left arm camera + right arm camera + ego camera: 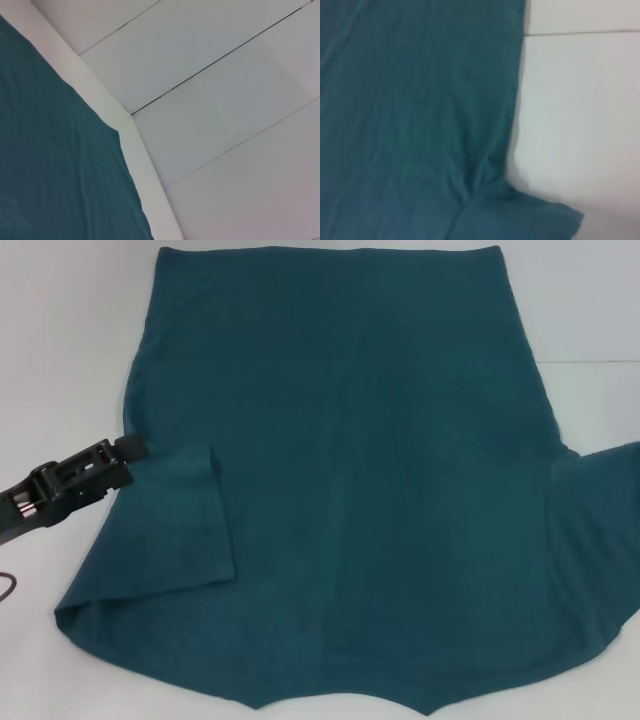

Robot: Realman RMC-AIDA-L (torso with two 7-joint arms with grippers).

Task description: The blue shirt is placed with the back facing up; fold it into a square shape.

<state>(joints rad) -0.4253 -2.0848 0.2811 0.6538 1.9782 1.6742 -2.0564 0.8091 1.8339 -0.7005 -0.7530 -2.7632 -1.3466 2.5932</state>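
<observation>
Covering most of the white surface (60, 330), the blue shirt (350, 480) lies flat, its straight hem at the far edge and the neckline end toward the robot, ending just inside the near edge of the head view. Shirt's left sleeve (175, 540) is folded inward over the body, with its cuff edge making a straight line down the fabric; shirt's right sleeve (600, 540) is spread out to the side, unfolded. Fabric mostly smooth, faint creases only. Left tool (133, 447), black, comes in from the shirt's left side, over the surface, tip right at the shirt's left edge just above the folded sleeve; it doesn't grip the cloth; can't tell if it touches it, and can't tell whether its fingers are spread or pressed together. A bit of dark cable (6, 585) shows at the picture edge, beside the shirt's left shoulder area. Left wrist view: shirt edge (55, 165) lying on the white surface, then pale wall panels (215, 100) with thin dark seams beyond it; no fingers in view. Right wrist view: looks down on the shirt's right side, where the sleeve (520, 215) meets the body (410, 100) at the armpit, small puckers there, white surface beside it. Right tool isn't seen in any view.
</observation>
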